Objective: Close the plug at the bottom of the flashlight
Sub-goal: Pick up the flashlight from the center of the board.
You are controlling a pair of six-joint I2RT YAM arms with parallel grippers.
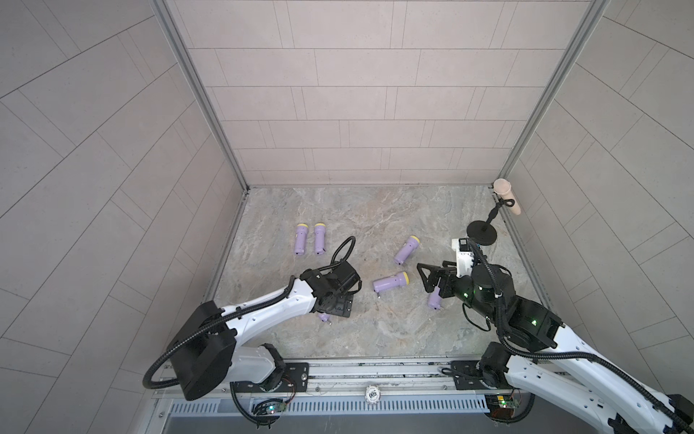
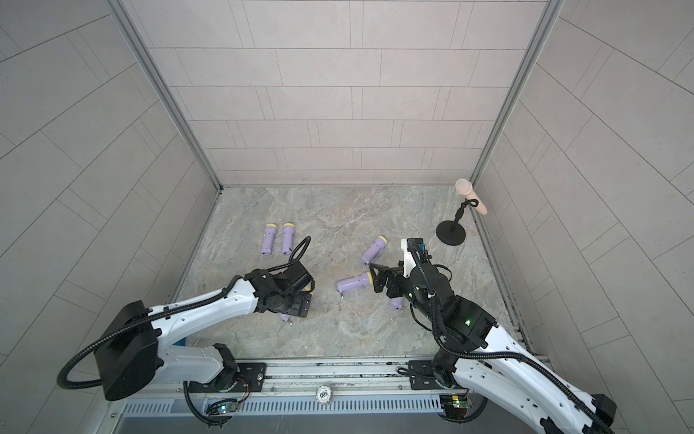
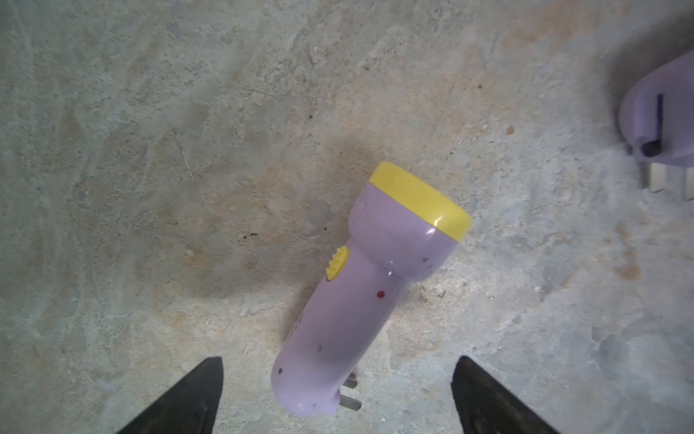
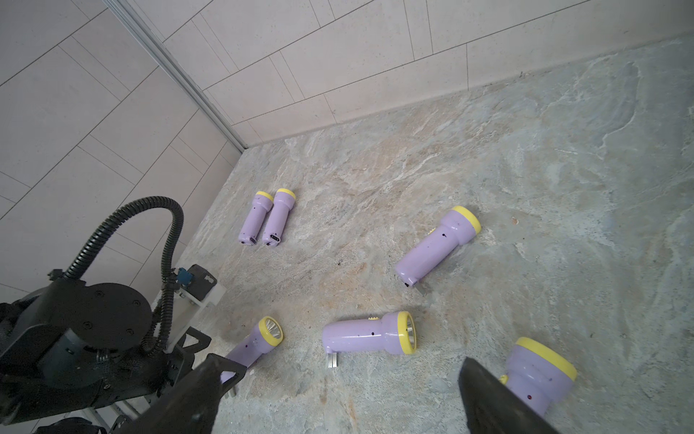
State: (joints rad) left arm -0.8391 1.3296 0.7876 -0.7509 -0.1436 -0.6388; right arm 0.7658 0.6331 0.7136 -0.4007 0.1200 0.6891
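Flashlight pair (image 1: 301,240) left (parallel); stand (image 1: 482,233) far right.

In both top views the left arm's black wrist (image 1: 330,282) (image 2: 279,286) covers most of a lilac plastic flashlight with a yellow head (image 1: 323,318) (image 2: 285,318), just left of the matching middle flashlight (image 1: 390,282); only its plug end shows. Right of the middle flashlight, the right gripper (image 1: 422,278) hides the head of a third lilac flashlight (image 1: 435,299). In the left wrist view the middle flashlight (image 3: 661,120) is blurred and cut off by the frame edge.
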